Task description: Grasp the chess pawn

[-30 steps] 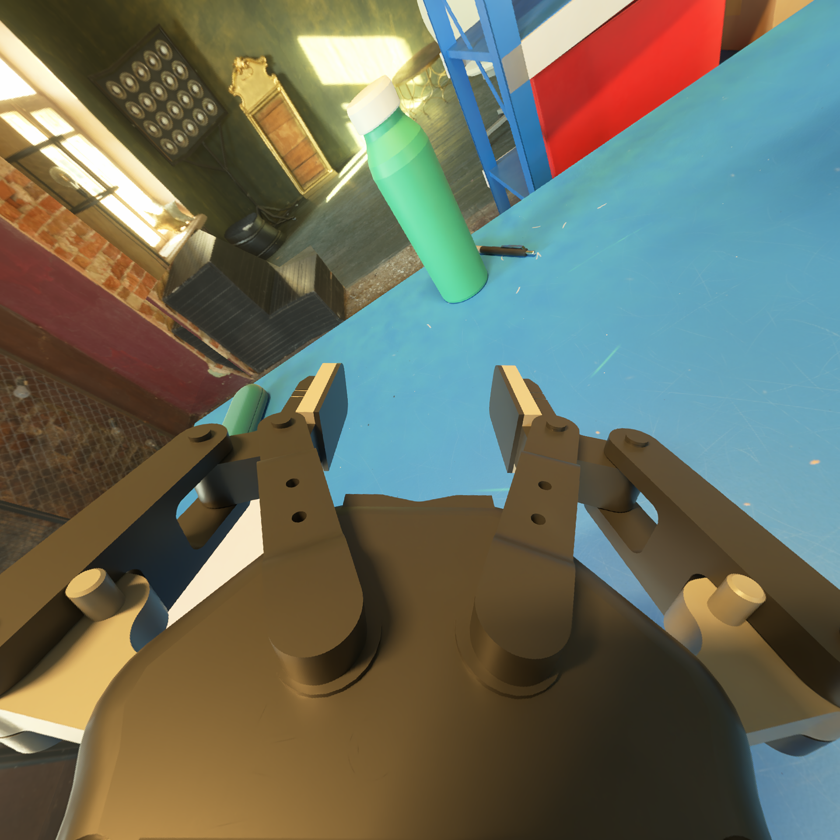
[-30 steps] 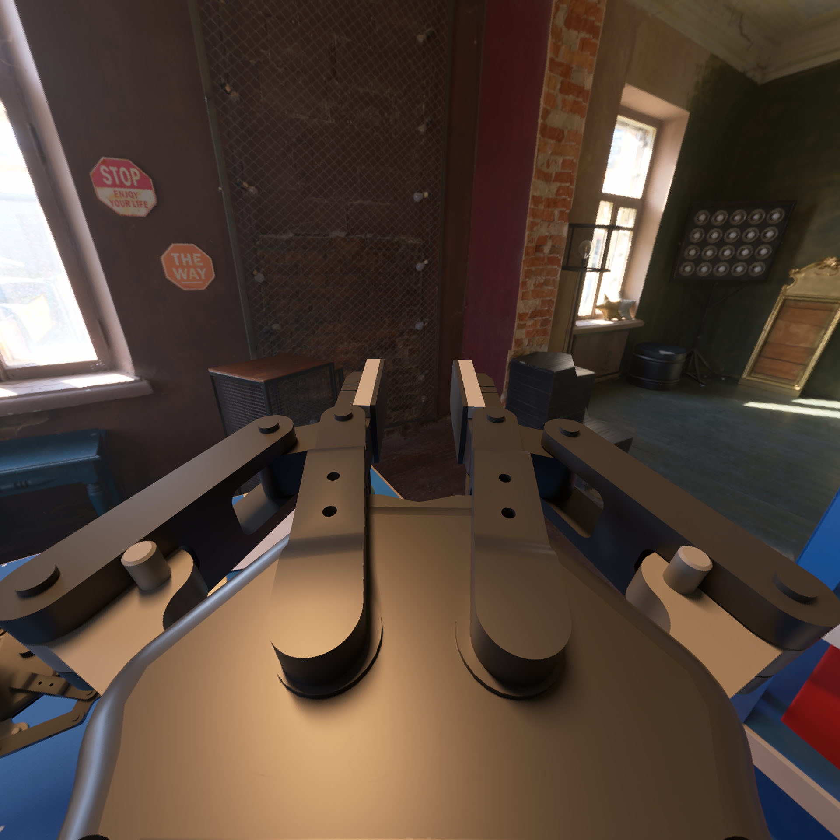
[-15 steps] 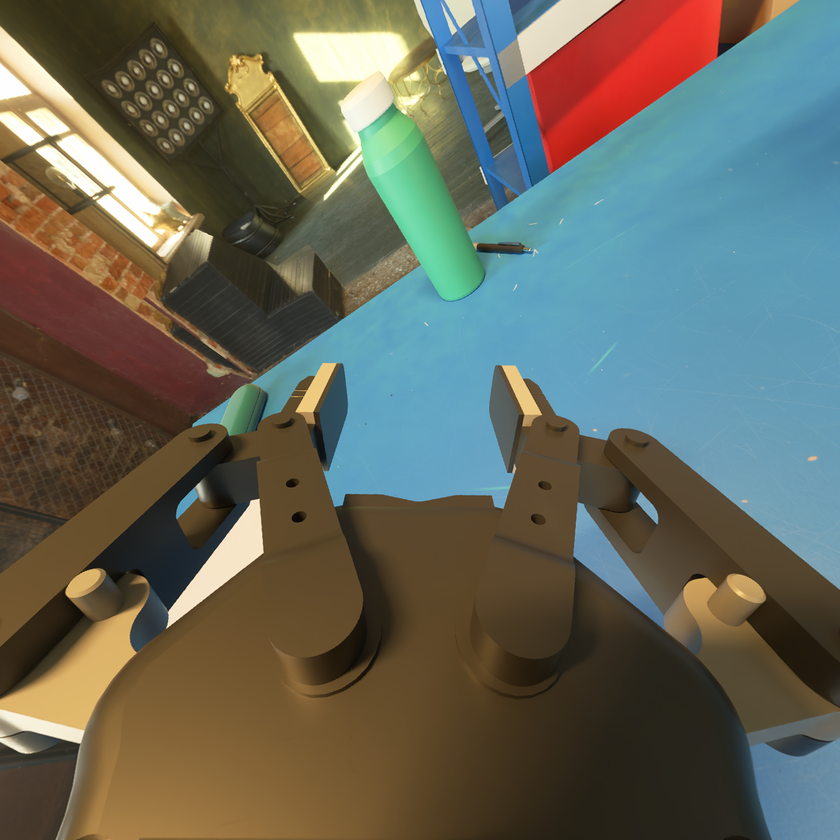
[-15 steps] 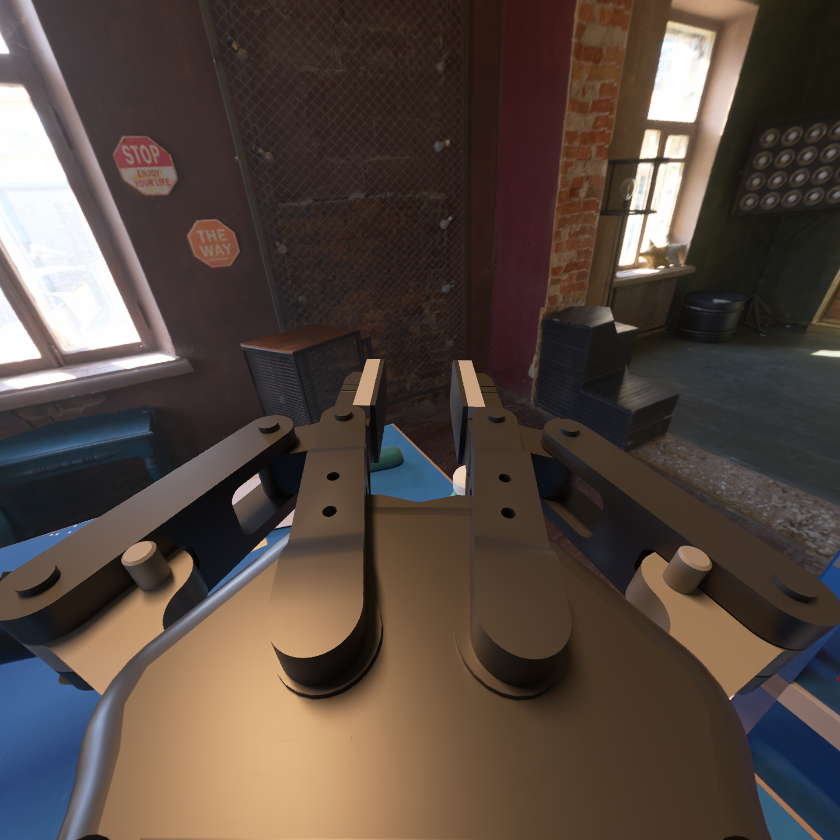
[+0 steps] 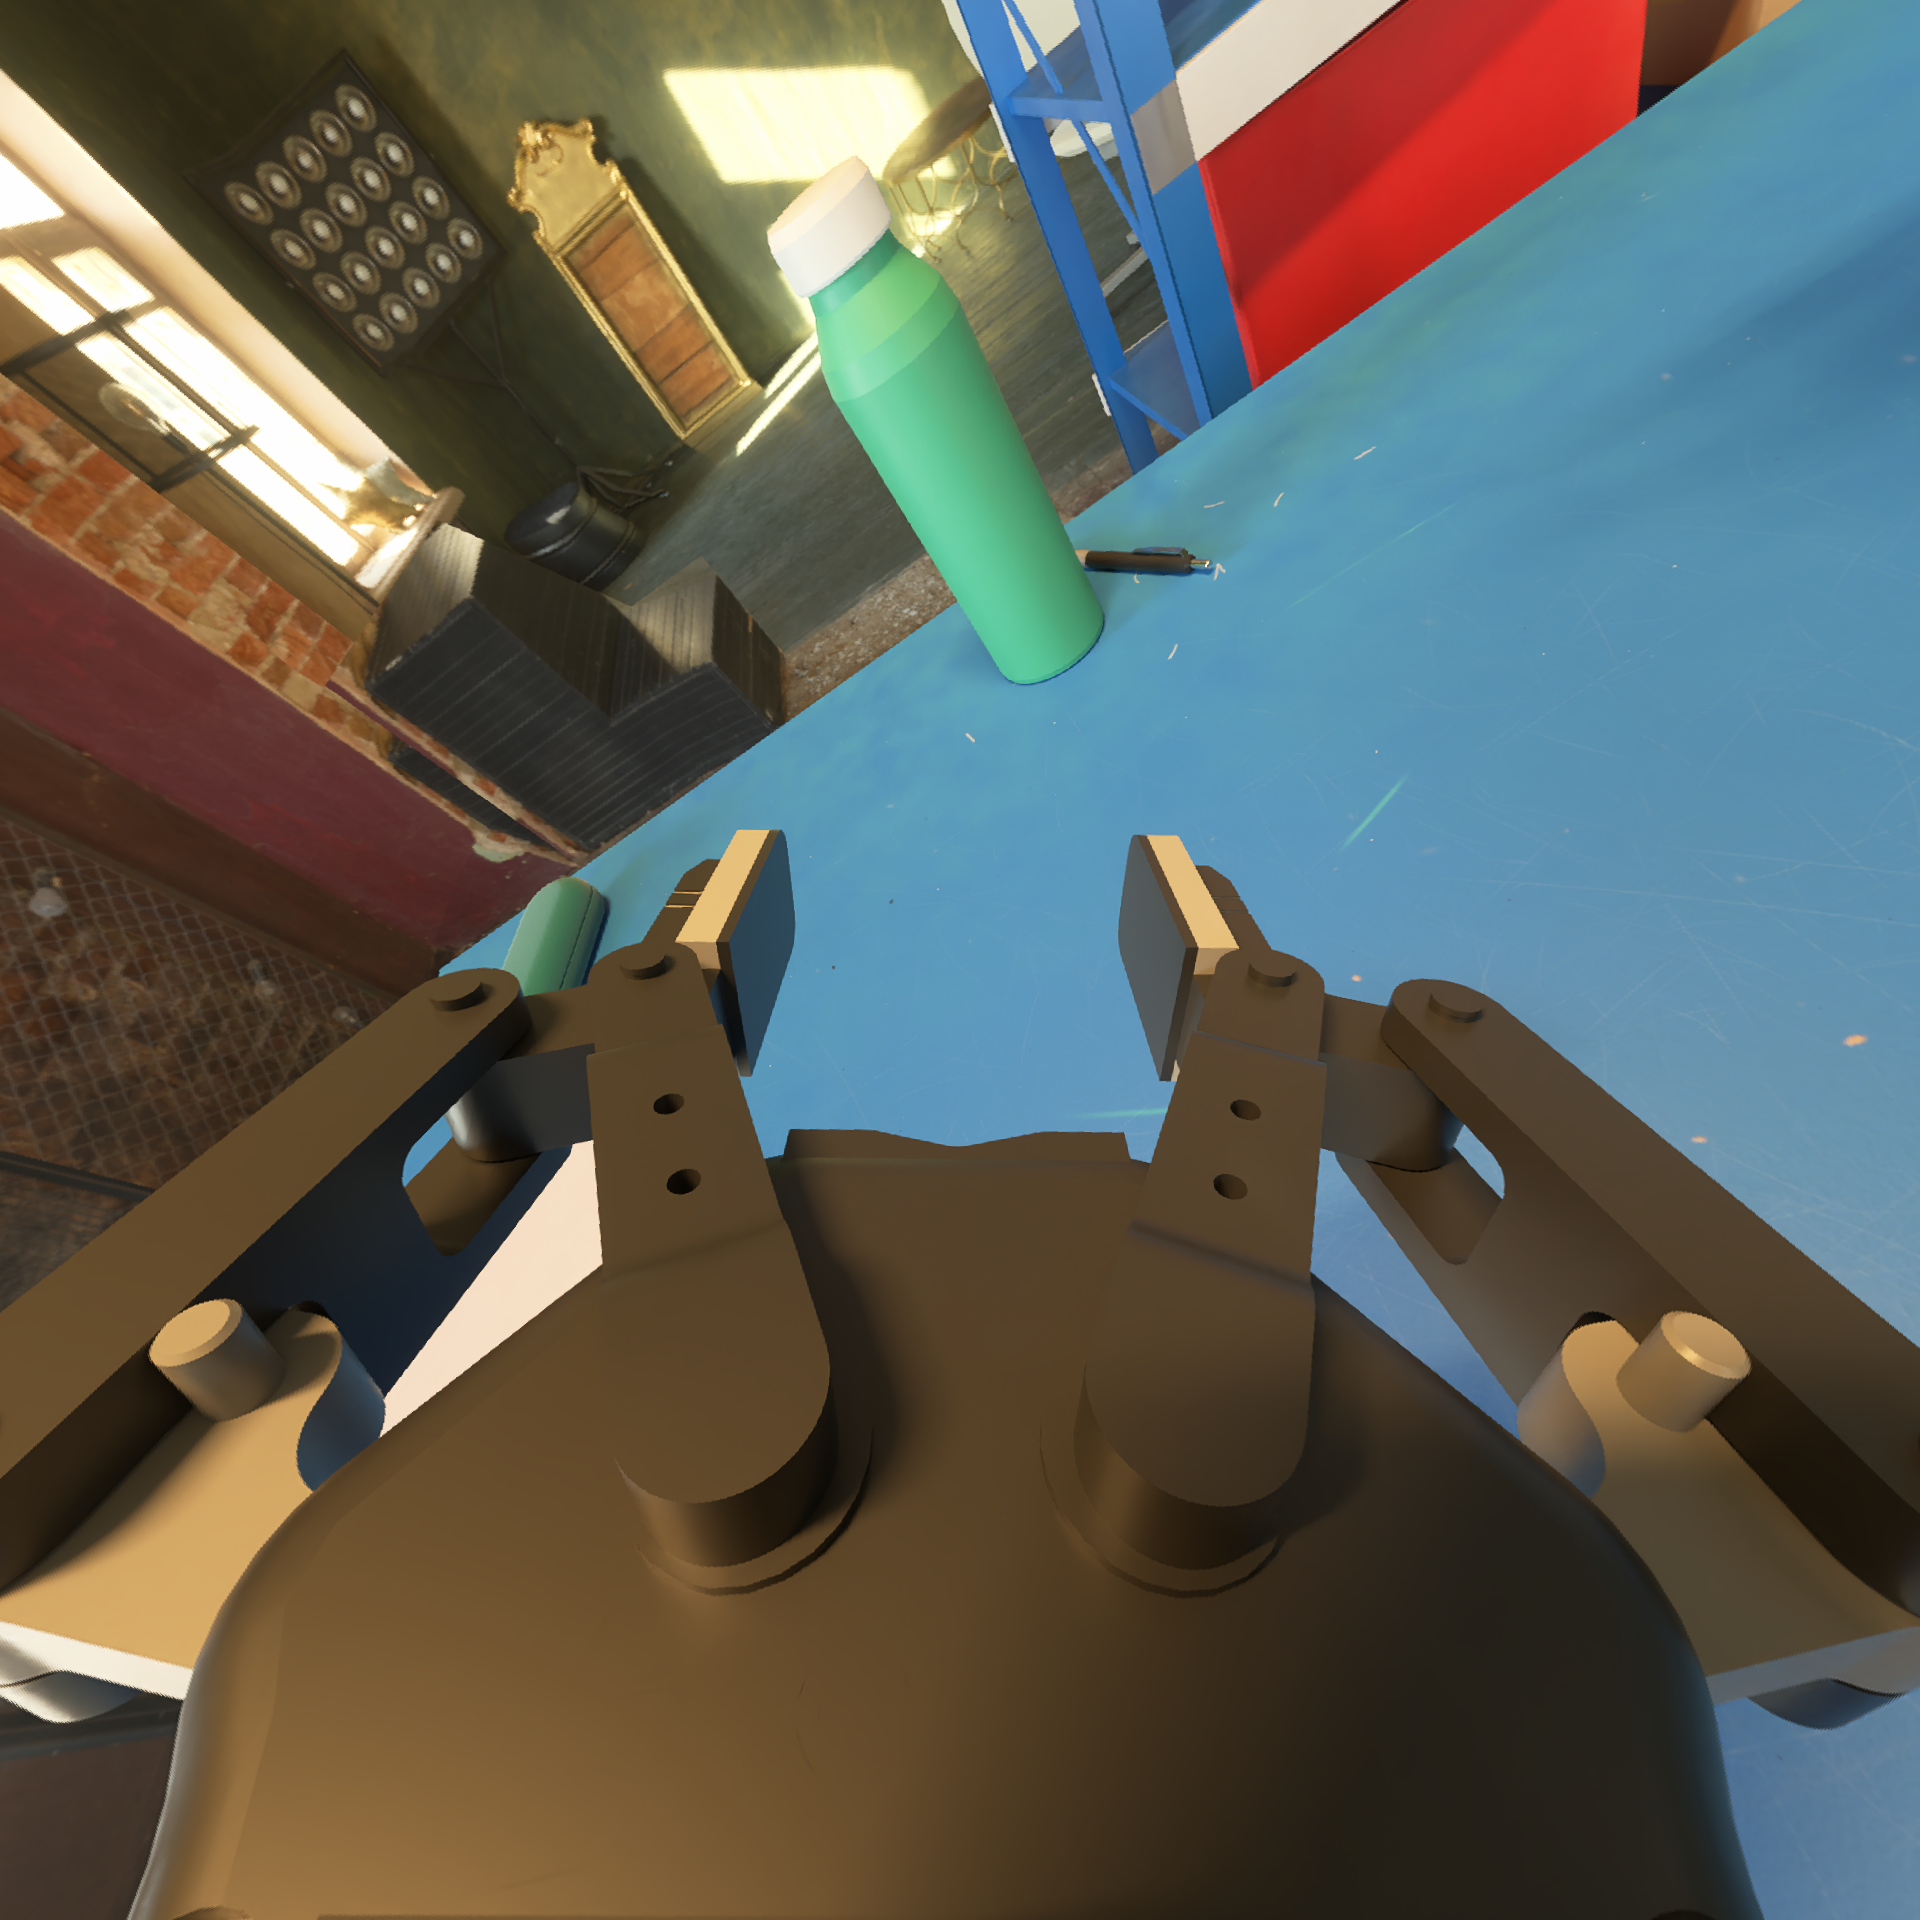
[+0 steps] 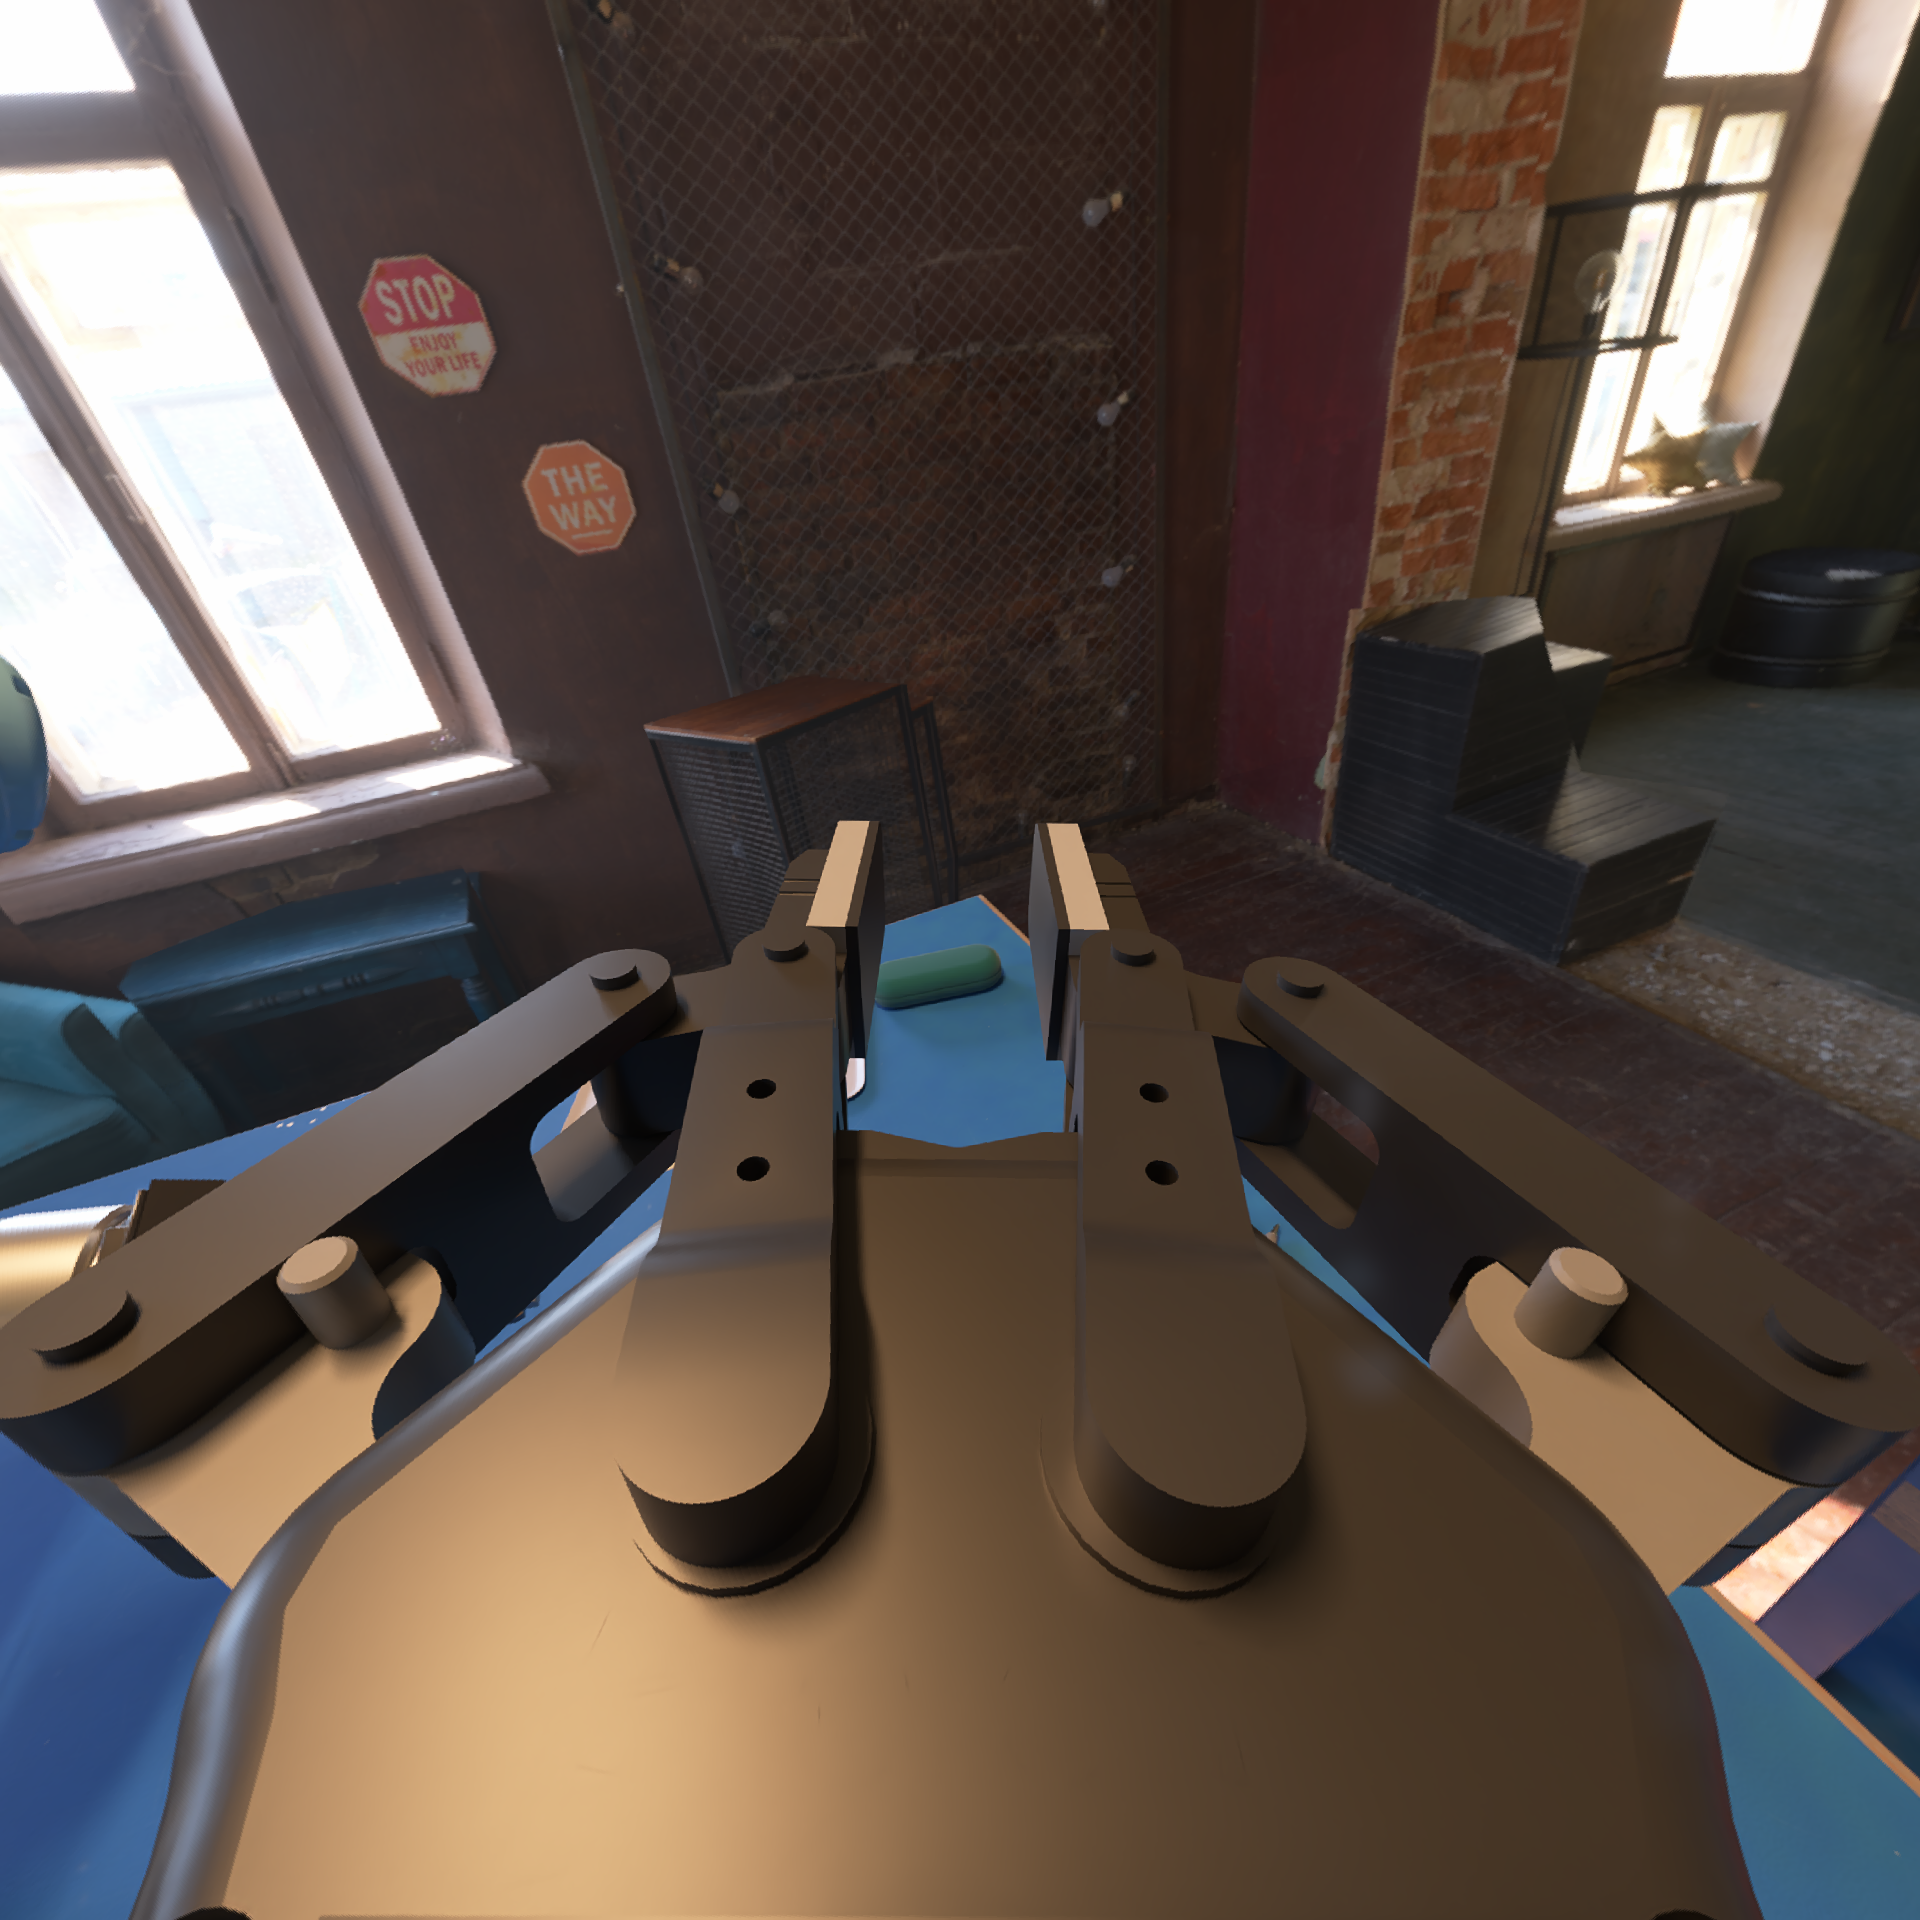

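Observation:
No chess pawn shows clearly in either view. My left gripper (image 5: 956, 883) is open and empty, low over the blue table (image 5: 1455, 831). My right gripper (image 6: 954, 836) has its jaws narrowly apart with nothing between them, above the table's far corner (image 6: 966, 1081). A small white sliver (image 6: 854, 1078) shows behind its left finger; I cannot tell what it is.
A tall green bottle with a white cap (image 5: 956, 457) stands near the table's far edge, with a dark pen (image 5: 1143, 562) beside it. A green oblong object (image 5: 556, 930) lies at the table corner; it also shows in the right wrist view (image 6: 935, 975). A red and white box (image 5: 1403, 187) and a blue frame (image 5: 1091, 208) stand behind.
The right wrist view has tipped down and swung, bringing the blue table corner and the green oblong object into sight between the fingers. The left gripper has barely moved.

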